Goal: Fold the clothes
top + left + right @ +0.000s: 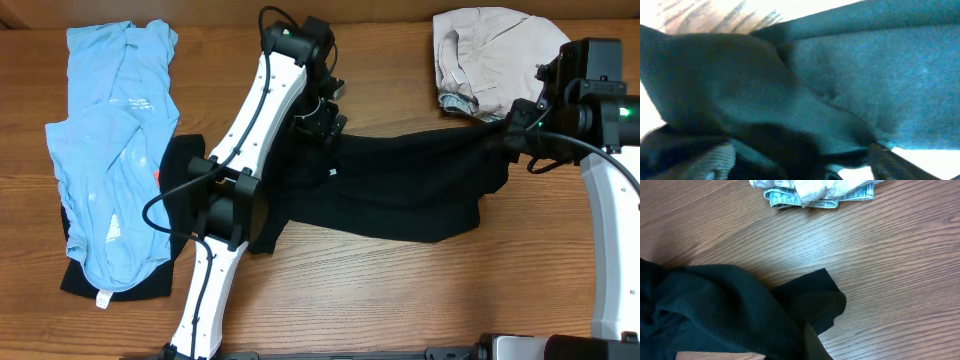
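The black shirt [400,190] lies stretched across the middle of the table between my two grippers, its small white label [333,172] showing near the left end. At the shirt's left end is my left gripper [328,125]. In the left wrist view its ribbed pad [715,160] and the other finger [890,160] stand wide apart, open, with dark cloth [865,75] draped over and between them. My right gripper [508,135] is shut on the shirt's right end. In the right wrist view the gathered black cloth [715,310] covers its fingers.
A light blue shirt [115,150] lies at the far left on top of another black piece [80,275]. A beige bundle [490,55] [810,190] sits at the back right, close to the right arm. Bare wooden table [400,290] runs along the front.
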### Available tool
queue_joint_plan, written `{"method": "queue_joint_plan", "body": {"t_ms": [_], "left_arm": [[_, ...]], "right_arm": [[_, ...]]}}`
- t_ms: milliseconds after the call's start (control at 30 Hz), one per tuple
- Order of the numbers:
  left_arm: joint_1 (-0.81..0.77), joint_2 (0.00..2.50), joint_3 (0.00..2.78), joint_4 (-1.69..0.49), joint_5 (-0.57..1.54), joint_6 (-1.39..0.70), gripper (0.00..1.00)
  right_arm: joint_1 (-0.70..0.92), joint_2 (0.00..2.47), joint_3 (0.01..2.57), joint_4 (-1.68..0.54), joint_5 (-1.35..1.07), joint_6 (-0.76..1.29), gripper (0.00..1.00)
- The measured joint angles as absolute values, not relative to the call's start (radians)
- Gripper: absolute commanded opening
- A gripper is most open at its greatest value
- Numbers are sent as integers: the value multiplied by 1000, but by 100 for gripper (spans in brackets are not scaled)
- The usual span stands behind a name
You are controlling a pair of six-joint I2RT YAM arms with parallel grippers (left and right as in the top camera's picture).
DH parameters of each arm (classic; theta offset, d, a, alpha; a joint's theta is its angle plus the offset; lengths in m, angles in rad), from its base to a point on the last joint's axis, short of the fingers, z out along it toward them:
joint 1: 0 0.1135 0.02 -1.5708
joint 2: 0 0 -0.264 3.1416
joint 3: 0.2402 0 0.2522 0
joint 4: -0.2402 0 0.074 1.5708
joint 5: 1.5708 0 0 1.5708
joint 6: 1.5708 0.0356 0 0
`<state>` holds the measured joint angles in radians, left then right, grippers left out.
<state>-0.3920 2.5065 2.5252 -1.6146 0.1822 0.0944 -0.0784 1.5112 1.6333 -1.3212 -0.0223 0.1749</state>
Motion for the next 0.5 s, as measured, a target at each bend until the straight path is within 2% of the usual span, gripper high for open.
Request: {"method": "queue_joint_plan", "body": {"t_ms": [200, 500], "left_arm": [[-342, 2506, 2561, -1605, 182, 57, 100], [-171, 2506, 2574, -1641, 199, -81, 100]], "right_arm": [[-78, 1511, 1633, -1321, -23, 174, 4], [-78, 1511, 1633, -1318, -23, 174, 4]]}}
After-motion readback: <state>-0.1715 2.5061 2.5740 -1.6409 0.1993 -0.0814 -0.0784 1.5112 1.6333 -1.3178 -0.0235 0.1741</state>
